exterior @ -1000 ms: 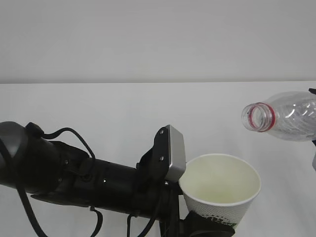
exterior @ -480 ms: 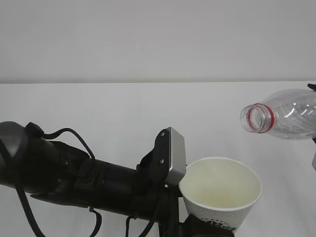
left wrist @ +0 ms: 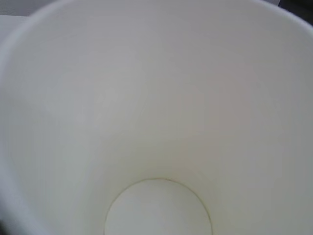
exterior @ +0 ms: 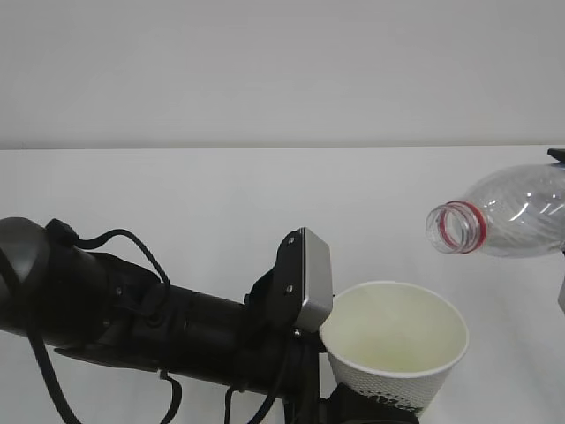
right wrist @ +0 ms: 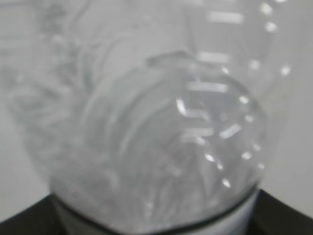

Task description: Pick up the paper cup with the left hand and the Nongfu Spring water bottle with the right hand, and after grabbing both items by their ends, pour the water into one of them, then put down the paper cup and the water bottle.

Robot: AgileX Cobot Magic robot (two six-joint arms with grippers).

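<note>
- The paper cup (exterior: 395, 340) is seen low in the exterior view, right of centre, upright with its mouth open upward and raised above the white counter (exterior: 177, 185).
- The cup's lower part is clasped by the left gripper (exterior: 371, 413), of which only the dark upper edge is visible at the bottom border; the jaws are set apart at the cup's width.
- The left arm (exterior: 132, 314) is laid across from the left edge, with cables along it and a grey rectangular block (exterior: 313, 278) just beside the cup's rim.
- In the left wrist view the cup's cream-white inside (left wrist: 156, 122) fills the picture, and its round bottom (left wrist: 157, 208) looks dry.
- The Nongfu Spring water bottle (exterior: 512, 212) is held nearly horizontal at the right edge, its open mouth with the red neck ring (exterior: 457, 228) turned left and slightly down, above and to the right of the cup, apart from it.
- In the right wrist view the bottle's clear body (right wrist: 161, 122) appears blurred and close, seated in a dark holder along the lower edge.
- The right gripper (exterior: 561, 265) is barely visible at the right border; the bottle's far end is gripped by it, jaws held at that width.
</note>
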